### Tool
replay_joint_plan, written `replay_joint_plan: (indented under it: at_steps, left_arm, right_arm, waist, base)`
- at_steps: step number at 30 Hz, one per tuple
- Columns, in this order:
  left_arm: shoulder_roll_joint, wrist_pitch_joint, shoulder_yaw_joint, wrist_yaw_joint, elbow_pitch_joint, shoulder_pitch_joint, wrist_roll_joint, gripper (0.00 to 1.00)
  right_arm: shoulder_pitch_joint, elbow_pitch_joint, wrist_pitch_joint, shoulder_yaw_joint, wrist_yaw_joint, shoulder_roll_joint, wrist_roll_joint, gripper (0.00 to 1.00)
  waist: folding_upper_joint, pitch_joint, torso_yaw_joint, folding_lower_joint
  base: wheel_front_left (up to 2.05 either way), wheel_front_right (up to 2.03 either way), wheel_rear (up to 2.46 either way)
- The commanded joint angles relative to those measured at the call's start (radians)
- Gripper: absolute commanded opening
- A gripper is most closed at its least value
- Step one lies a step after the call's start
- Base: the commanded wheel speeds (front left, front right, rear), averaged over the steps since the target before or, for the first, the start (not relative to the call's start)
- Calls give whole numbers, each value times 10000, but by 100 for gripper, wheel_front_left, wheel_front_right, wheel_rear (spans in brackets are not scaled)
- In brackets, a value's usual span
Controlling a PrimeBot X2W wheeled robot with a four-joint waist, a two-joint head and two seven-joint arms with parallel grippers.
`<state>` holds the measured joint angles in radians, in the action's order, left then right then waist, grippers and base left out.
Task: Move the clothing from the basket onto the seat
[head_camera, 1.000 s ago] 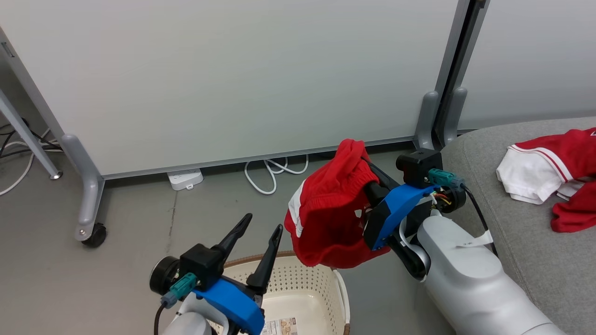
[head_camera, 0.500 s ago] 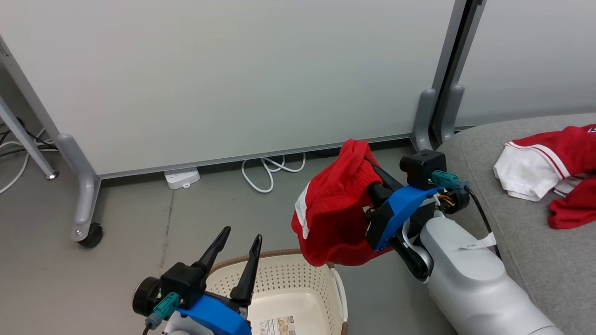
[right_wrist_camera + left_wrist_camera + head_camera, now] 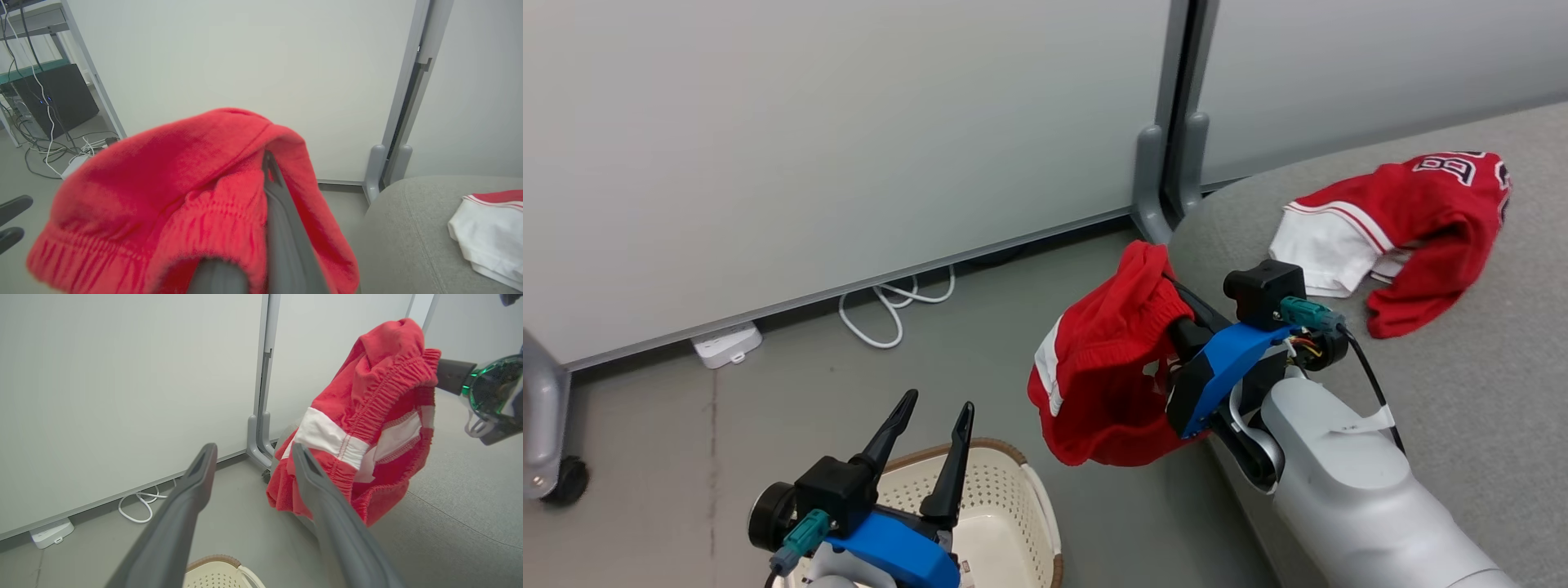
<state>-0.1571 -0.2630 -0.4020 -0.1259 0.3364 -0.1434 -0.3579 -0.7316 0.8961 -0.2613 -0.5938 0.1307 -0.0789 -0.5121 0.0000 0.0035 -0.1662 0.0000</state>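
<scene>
Head view: my right fingers pinch the shorts, likely soft and light, by the elastic waistband; left fingers gape empty.

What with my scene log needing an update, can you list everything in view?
shorts: one, red with white stripe, hanging from the right gripper, over the floor beside the seat
jersey: one, red with white trim, lying on the seat
basket: one, cream with brown rim, on the floor under the left gripper
seat: one, grey, at the right
partition panels: two, pale grey, behind everything
power strip: one, white, on the floor by a panel
cable: one, white, looped on the floor beside the power strip
caster: one, black, far left
left gripper: one, dark fingers, open, above the basket
right gripper: one, dark fingers, shut on the shorts
</scene>
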Motion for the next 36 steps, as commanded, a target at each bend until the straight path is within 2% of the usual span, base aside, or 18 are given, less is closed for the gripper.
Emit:
replay_joint_plan:
  at_steps: [1,11,19,26,36]
  left_arm:
    - [-18,-26,18,-69,-46,-15,51,100]
    - [-132,-26,1,-72,-111,-280,117,100]
    - [-229,-26,130,-73,-111,-399,160,100]
    - [-333,-26,72,-72,-65,-483,93,100]
    - [-419,-26,-155,-72,17,-656,100,100]
  right_arm:
    - [-96,-30,-51,19,1,-59,46,0]
    - [-156,-164,-50,210,3,-104,114,0]
    - [-23,-322,-51,363,3,-42,185,0]
    - [119,-371,-51,465,3,-13,211,0]
    - [-29,-399,-50,758,3,-6,190,0]
  waist:
    - [0,154,-670,0]
    - [0,520,-2440,0]
    - [0,806,-3360,0]
    - [0,879,-3569,0]
    - [0,1014,-3299,0]
  base:
    - [0,0,0]
    - [0,0,0]
    - [0,0,0]
    - [0,0,0]
    - [0,0,0]
